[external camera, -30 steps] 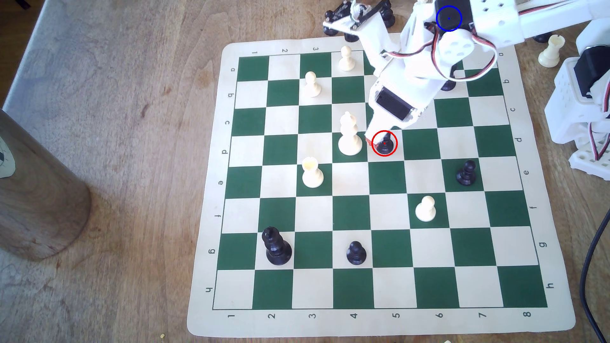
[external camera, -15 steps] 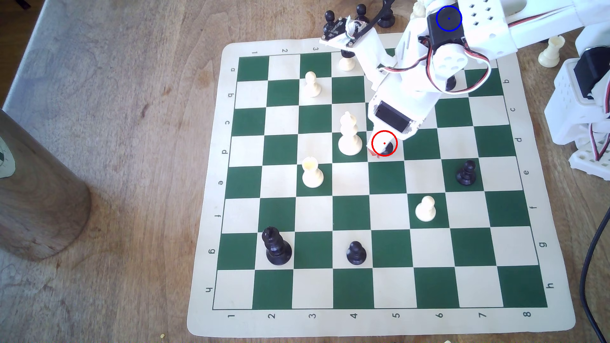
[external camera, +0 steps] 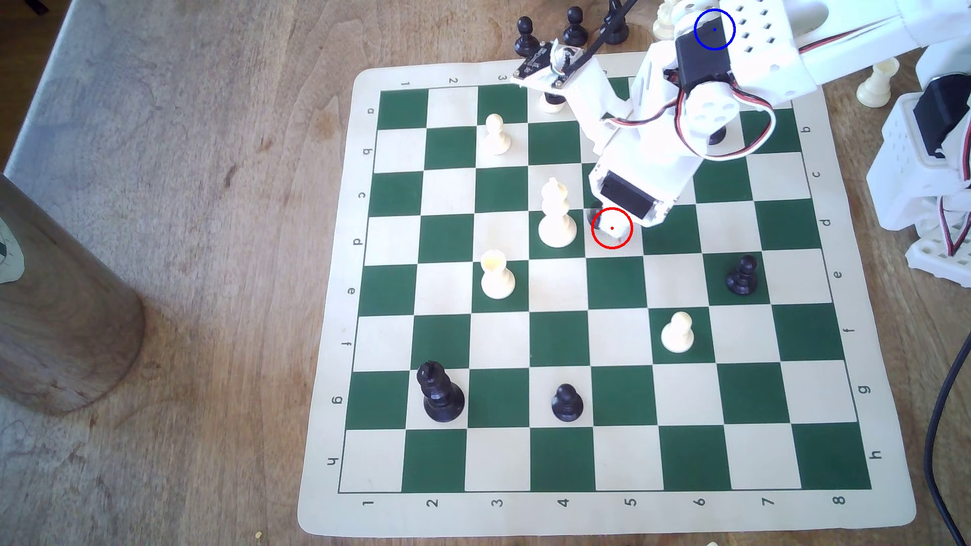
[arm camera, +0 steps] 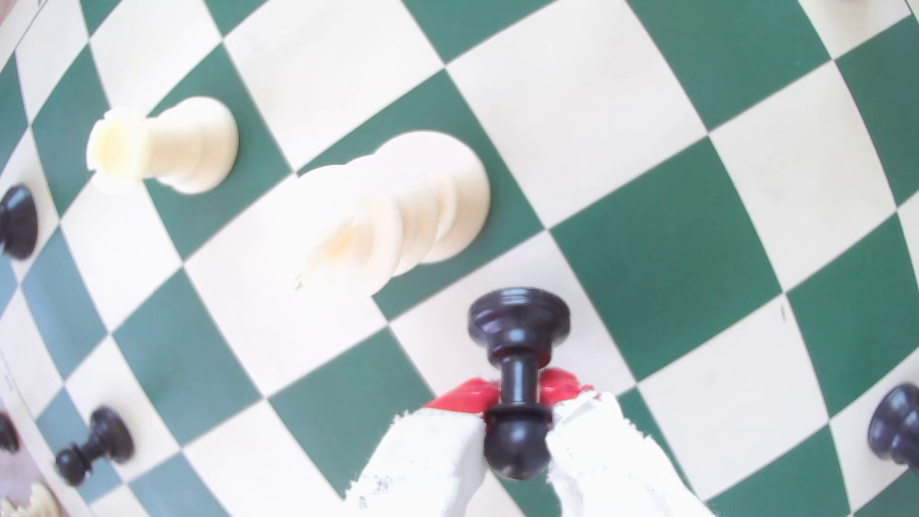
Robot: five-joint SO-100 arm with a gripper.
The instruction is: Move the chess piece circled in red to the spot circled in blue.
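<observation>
Where writing can be read: the chess mat (external camera: 321, 517) carries digits 1 to 8 along its near border and letters a to h down the border at the exterior view's left.
Tool: the tool (arm camera: 517, 392), with red-tipped, white-wrapped fingers (arm camera: 465, 397), is pressed in on the black pawn (arm camera: 518, 318), pinching it at the stem and collar.
Pawn's place: in the wrist view its base hangs over a cream square, just beside the tall white piece (external camera: 556, 215). Whether the base touches the mat cannot be told.
Blue ring (external camera: 714, 29): drawn over the arm's upper part, which hides the wood beneath.
Count, unobstructed on the mat: four white pieces and three black, among them a black king (external camera: 440, 392).
Count, off the mat: three black pieces on the wooden counter (external camera: 184, 262) beyond the far edge.
</observation>
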